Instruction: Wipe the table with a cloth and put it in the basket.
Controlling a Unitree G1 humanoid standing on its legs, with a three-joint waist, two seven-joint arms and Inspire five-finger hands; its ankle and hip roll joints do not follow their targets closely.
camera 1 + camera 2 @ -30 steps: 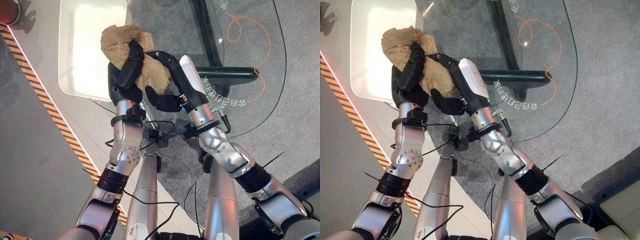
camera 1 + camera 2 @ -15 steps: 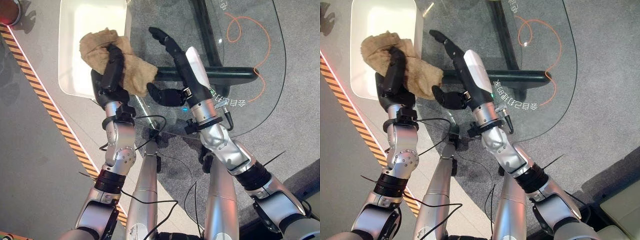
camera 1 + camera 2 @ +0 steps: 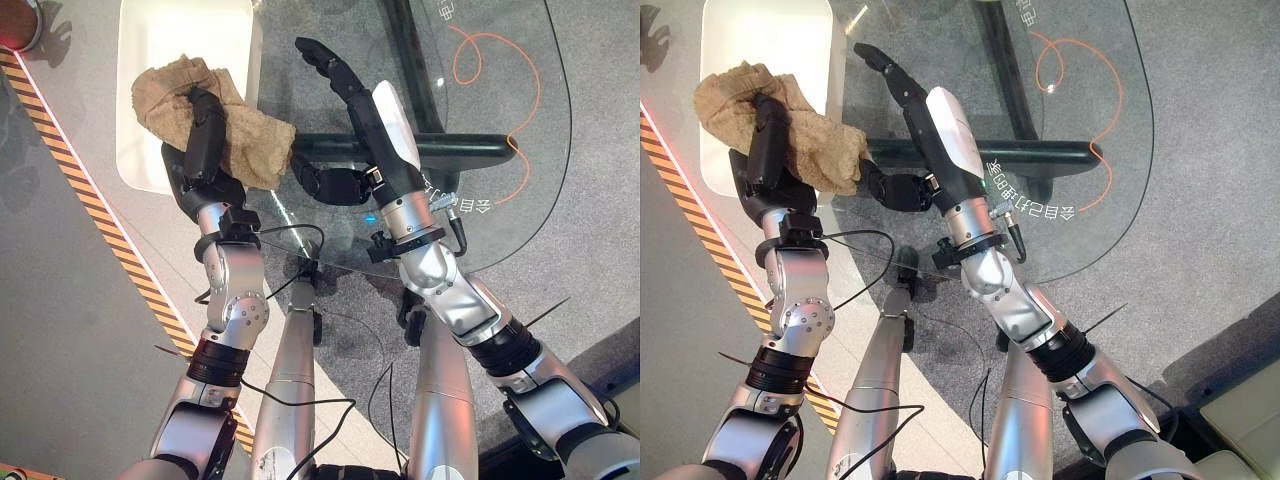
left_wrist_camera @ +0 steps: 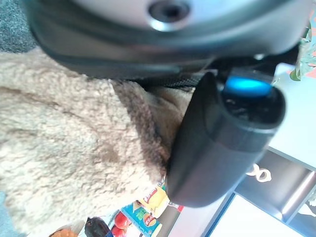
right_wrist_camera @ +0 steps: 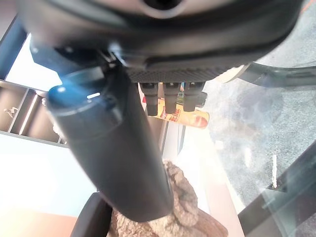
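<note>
Glass table [image 3: 500, 200] below; left hand [image 3: 200, 150] clutches cloth [image 3: 240, 140], seemingly over basket [image 3: 150, 60] for dropping; right hand [image 3: 350, 100] alongside, fingers straight.

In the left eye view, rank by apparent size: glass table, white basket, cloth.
1. Glass table, largest.
2. White basket, cut by the view's edge.
3. Cloth, smallest, held by the left hand.

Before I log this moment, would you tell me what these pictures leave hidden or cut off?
- Left hand: its fingers curl on top of the tan cloth; the head views hide whatever lies beneath the cloth.
- White basket: its far end is cut off by the top edge in both head views, and the cloth covers part of its near rim.
- Right hand: fingers straight over the glass table; it is not touching the glass.
</note>
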